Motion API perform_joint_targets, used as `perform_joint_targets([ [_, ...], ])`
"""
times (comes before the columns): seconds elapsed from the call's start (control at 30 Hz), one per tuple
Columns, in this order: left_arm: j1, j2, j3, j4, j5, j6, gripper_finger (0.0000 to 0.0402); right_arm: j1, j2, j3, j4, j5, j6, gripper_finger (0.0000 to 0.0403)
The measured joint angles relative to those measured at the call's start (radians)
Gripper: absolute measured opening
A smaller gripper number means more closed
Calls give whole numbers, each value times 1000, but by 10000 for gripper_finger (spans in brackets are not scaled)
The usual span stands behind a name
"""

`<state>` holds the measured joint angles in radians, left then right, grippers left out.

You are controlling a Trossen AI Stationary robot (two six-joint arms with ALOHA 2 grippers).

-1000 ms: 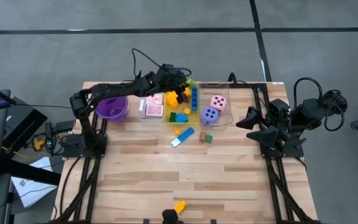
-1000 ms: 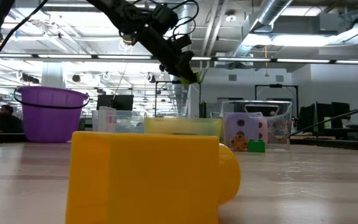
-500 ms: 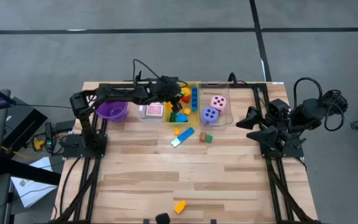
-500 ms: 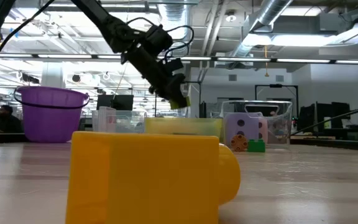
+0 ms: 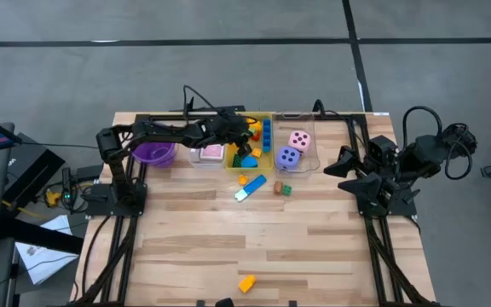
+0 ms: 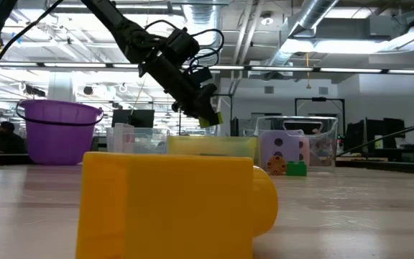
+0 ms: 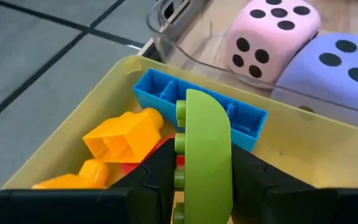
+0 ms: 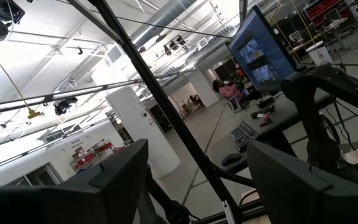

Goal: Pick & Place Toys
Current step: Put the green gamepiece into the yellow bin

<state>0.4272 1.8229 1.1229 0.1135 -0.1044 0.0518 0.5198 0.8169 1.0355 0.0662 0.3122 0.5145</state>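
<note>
Over the yellow bin (image 5: 268, 119) at the far side, your left gripper (image 7: 202, 163) is clamped on a green block (image 7: 205, 155), ready to drop. Dice (image 5: 289, 157) are binned. Blocks near the bins (image 5: 251, 188) and a near-edge yellow block (image 5: 246, 283) remain. Right gripper (image 8: 197, 180) waits at right, fingers apart.

Even overhead light falls on the counter (image 5: 254, 247), shadows soft and short — at counter level, ceiling lamps (image 6: 315, 43) glare white while the nearest yellow block (image 6: 171, 205) looms large and out of focus.
</note>
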Motion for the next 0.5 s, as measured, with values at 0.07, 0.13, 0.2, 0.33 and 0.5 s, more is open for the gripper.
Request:
perform_joint_targets([
  [0.07,-11,0,0,0,0,-8,101,0,0,0,0,0,0,266],
  [0.13,-26,0,0,0,5,-8,100,0,0,0,0,0,-1,266],
  [0.2,-41,0,0,-1,6,-13,101,0,0,0,-2,0,-2,266],
  [0.33,-74,9,-10,2,6,-29,105,0,0,0,-9,0,-14,266],
  [0.5,-95,10,-67,-2,0,-36,103,0,0,0,-9,0,-13,266],
])
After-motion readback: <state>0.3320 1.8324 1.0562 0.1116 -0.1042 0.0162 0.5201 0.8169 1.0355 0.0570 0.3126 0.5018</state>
